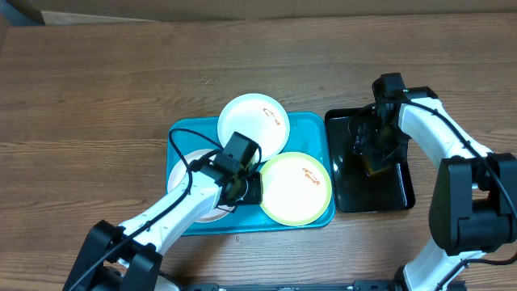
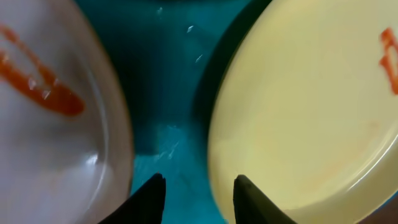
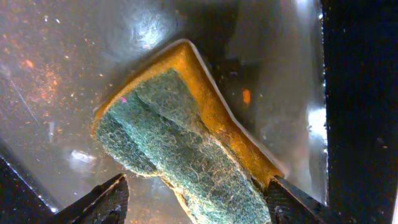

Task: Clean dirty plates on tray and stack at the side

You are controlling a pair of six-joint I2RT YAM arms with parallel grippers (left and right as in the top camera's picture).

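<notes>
1. Step in hand: fetching the sponge. No wiping done yet. All three plates show an orange smear, all sit on the turquoise tray (image 1: 311, 129), and nothing is stacked at the side.
2. Plate positions:
   - The rear white plate (image 1: 254, 121) hangs over the tray's far rim.
   - The left white plate (image 1: 179, 170) is partly under my left arm.
   - The yellow-green plate (image 1: 296, 187) is at the tray's near right corner.
   - The rear plate and the yellow-green one meet at the rims. I can't tell if they touch or overlap.
3. My left gripper (image 2: 198, 202) is low over bare tray floor, between the left white plate and the yellow-green plate. Jaws are parted with nothing between them.
4. My right gripper (image 3: 196, 202) is over the black tray (image 1: 396, 190), straddling the sponge (image 3: 180, 143).
   - The sponge lies green scourer side up, with the yellow foam showing along one edge.
   - Jaws are spread. Tray shows between one finger and the sponge, and the other finger is right at it. I read that as not clamped.
5. Next move, right side: pinch the sponge across its width, lift it clear of the black tray, then carry it to a smear.
6. Next move, left side: I need a rim to pin a plate while wiping. The yellow-green rim is just beside one finger, so it's the likely pick.
7. Risks:
   - The sponge lies skewed to my jaws, so it may twist on closing.
   - The black tray looks wet.
</notes>
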